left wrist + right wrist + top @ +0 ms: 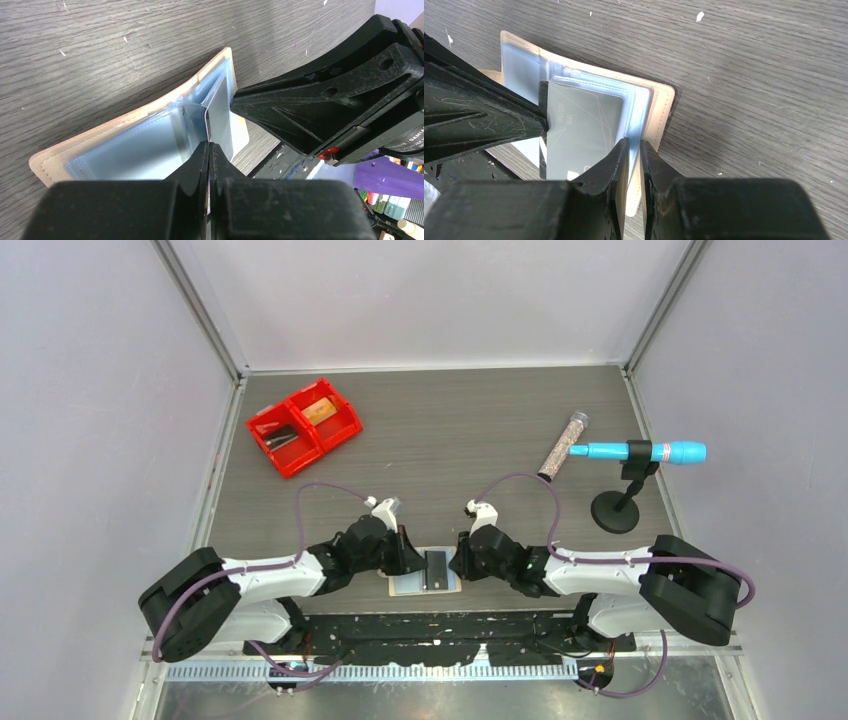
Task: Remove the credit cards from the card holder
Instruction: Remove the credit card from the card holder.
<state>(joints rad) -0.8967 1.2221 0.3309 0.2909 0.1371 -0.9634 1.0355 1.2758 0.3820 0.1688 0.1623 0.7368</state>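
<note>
The tan card holder (404, 586) lies spread open at the table's near edge, between both arms. Its blue-grey sleeves (125, 147) face up. A dark grey credit card (581, 125) sticks partly out of the sleeves toward the left arm. My left gripper (208, 146) is shut on that card's thin edge (220, 120); in the top view it (420, 562) sits at the card (437, 568). My right gripper (634, 142) is shut on the holder's right half, pinching tan cover (660, 107) and sleeves; in the top view it (456, 565) is just right of the card.
A red two-compartment bin (303, 426) with items stands at the back left. A glittery tube (563, 447) lies at the back right beside a blue tool (640, 452) on a black stand (614, 511). Walls enclose the table.
</note>
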